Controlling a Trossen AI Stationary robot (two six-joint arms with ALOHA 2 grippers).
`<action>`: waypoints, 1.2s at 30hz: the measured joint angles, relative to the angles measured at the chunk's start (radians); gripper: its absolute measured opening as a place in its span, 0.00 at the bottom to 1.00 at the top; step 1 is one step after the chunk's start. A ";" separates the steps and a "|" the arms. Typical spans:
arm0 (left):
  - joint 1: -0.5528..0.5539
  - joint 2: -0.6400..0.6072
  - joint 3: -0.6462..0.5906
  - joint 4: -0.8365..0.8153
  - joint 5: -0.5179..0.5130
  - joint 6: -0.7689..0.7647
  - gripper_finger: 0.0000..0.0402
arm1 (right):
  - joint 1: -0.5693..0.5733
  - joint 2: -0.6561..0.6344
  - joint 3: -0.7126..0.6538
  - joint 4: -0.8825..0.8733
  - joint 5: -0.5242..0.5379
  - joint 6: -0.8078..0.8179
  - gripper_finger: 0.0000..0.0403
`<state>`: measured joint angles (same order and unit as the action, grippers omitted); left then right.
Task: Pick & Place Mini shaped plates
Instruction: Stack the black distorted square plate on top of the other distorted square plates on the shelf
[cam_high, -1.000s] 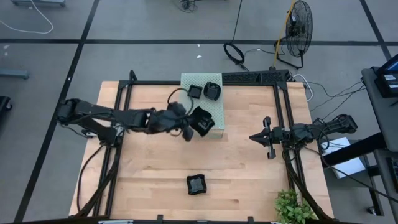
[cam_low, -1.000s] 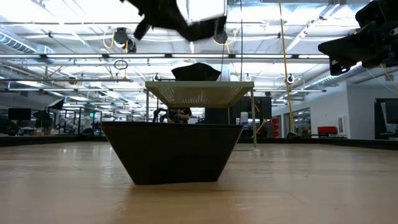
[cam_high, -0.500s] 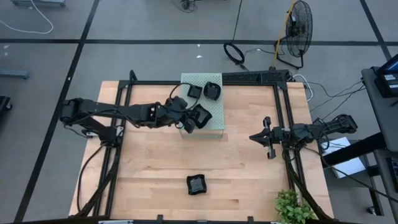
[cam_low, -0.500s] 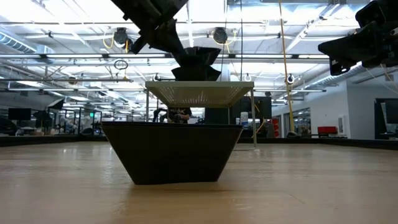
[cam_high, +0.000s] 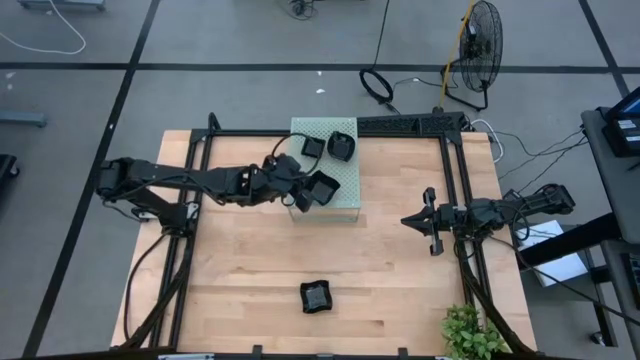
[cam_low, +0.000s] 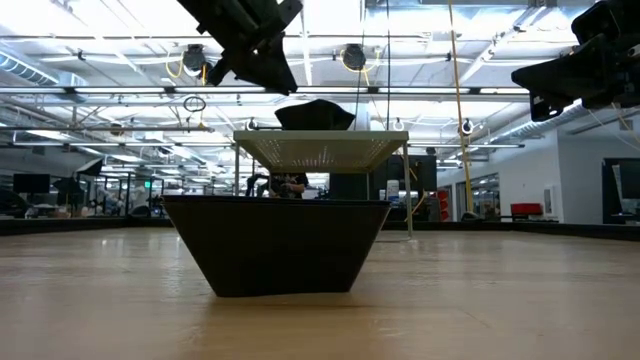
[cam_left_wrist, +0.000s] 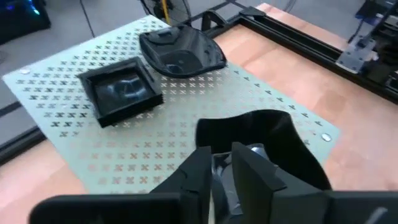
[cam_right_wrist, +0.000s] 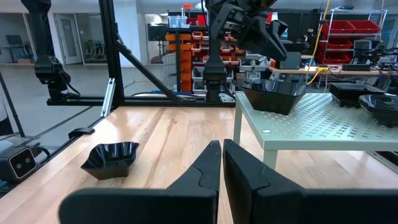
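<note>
1. pale green box (cam_high: 334, 165): carries three black plates.
2. left gripper (cam_high: 297, 200): at the box's near edge, fingers slightly parted astride the rim of the nearest plate (cam_left_wrist: 267, 140).
3. right gripper (cam_high: 421, 221): pressed together, well apart.
4. scalloped plate (cam_high: 316, 296): on the table, near front.

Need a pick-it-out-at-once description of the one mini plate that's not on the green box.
Start from the wooden table in the high view and find the pale green perforated box at its far edge. Come straight toward the near edge: a single small black dish sits alone on bare wood. Its rim is scalloped, and unlike the three black dishes on the box, nothing stands near it.
</note>
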<state>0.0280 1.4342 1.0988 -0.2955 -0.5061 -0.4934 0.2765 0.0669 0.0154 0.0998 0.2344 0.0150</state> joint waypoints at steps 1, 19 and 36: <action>0.000 0.000 0.000 0.000 -0.008 0.002 0.17 | 0.000 0.000 0.000 0.000 0.000 0.000 0.02; -0.360 0.103 0.007 0.264 0.525 0.264 0.21 | 0.000 0.000 0.000 0.000 0.000 0.000 0.02; -0.416 0.510 0.349 -0.295 0.496 -0.008 0.21 | 0.000 0.002 0.000 -0.001 0.000 0.000 0.02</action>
<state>-0.3879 1.9442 1.4478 -0.5900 -0.0105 -0.5013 0.2765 0.0689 0.0152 0.0985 0.2344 0.0150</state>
